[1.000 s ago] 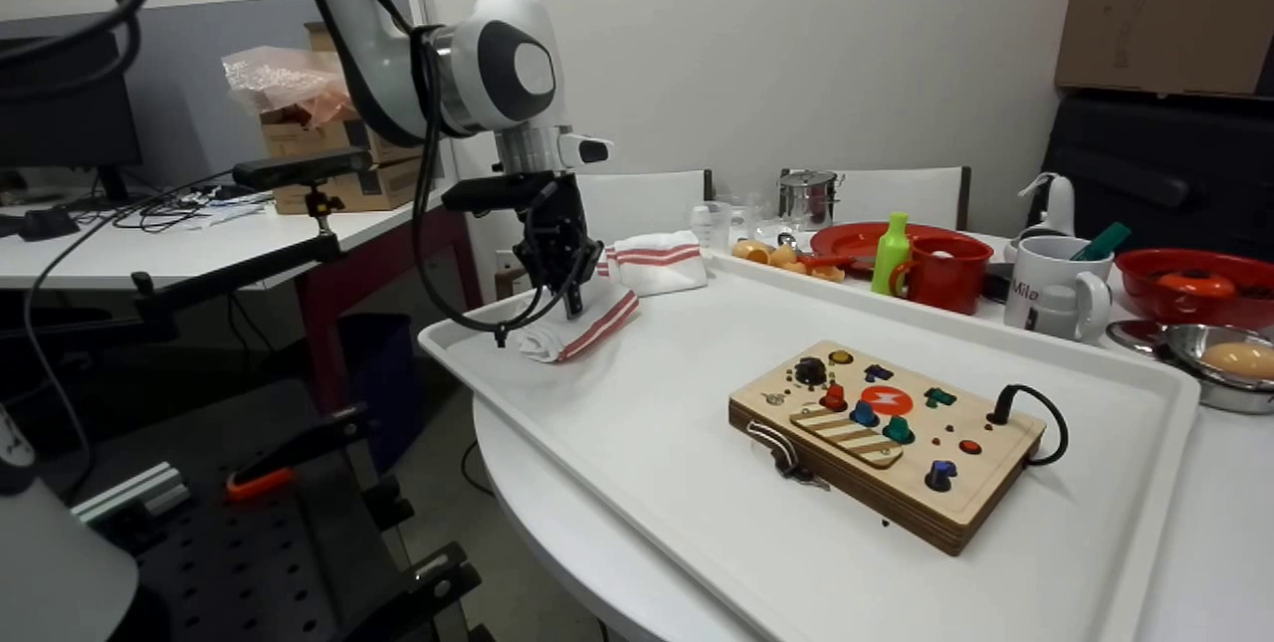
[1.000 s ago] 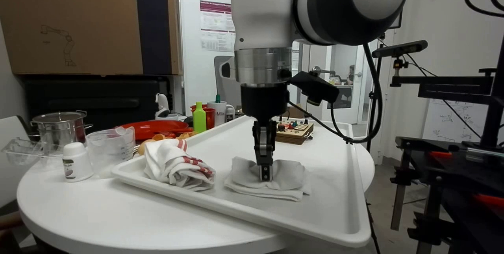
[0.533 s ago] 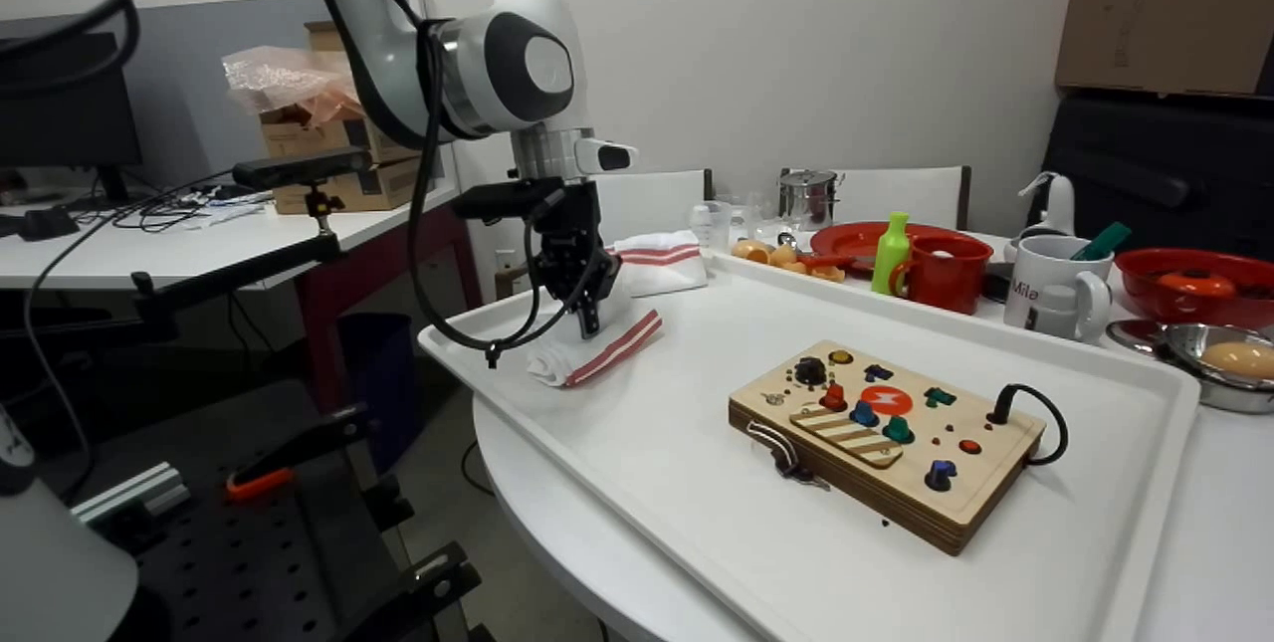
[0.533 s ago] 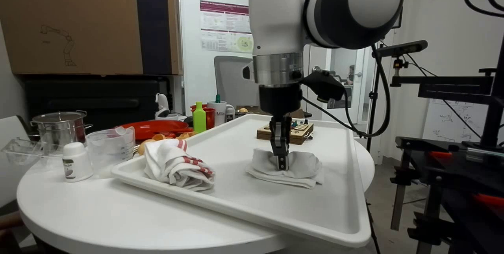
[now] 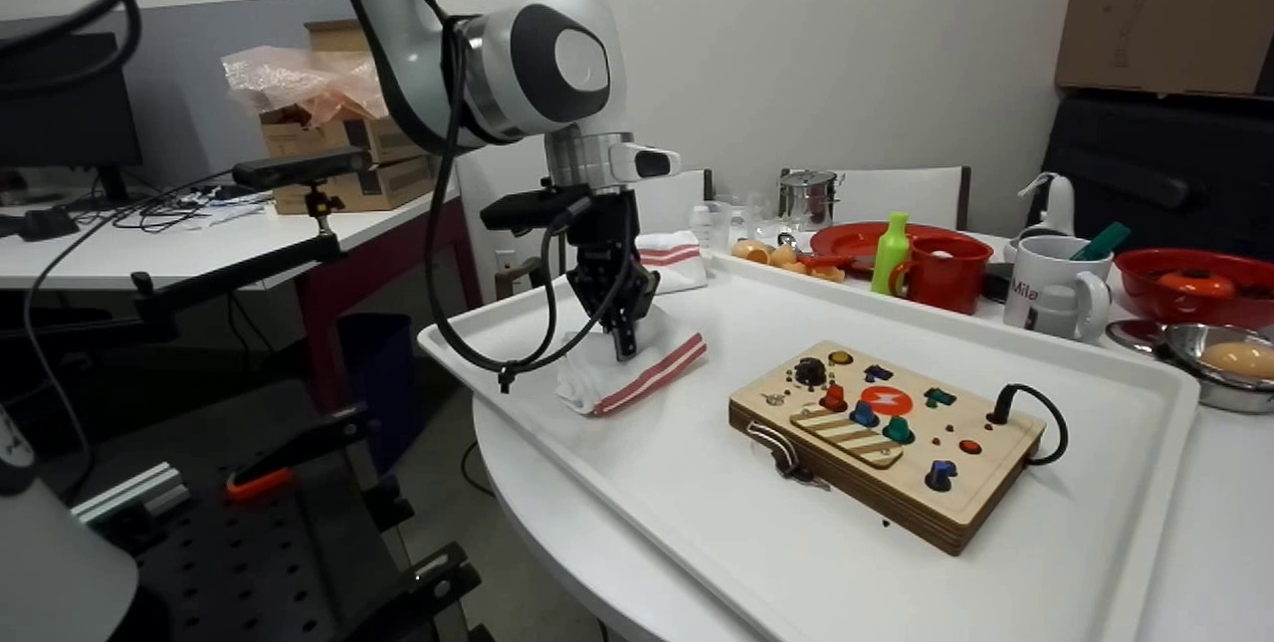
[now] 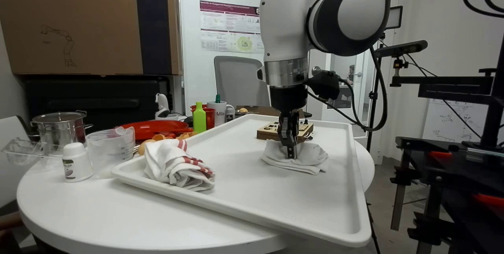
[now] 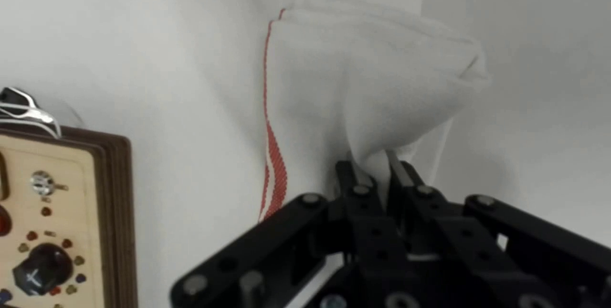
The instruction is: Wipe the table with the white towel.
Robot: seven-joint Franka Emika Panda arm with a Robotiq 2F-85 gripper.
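Robot fingers (image 7: pixel 366 210) pinch a raised fold of a white towel (image 7: pixel 353 88) on a white, rimmed counter (image 6: pixel 252 203), the two tips closed in on the cloth from either side. The folded towel lies mostly flat beneath the fingers and spreads ahead of them in the wrist view, its red-striped edge to their left. Wiping appears to be the step in hand; how much of the counter is done cannot be told. Done well, the stroke likely calls for light, even downward pressure, enough to hold the cloth against the surface without the tips scraping, and for slow, overlapping passes so the loose layers trail rather than bunch. A wooden board (image 5: pixel 886 443) sits left of the fingers in the wrist view, apart from the towel; passes should stop short of it, as its side could catch a fold. A second towel (image 6: pixel 177 165), left of the fingers in an exterior view, rests at the counter's corner and wants a wide berth.
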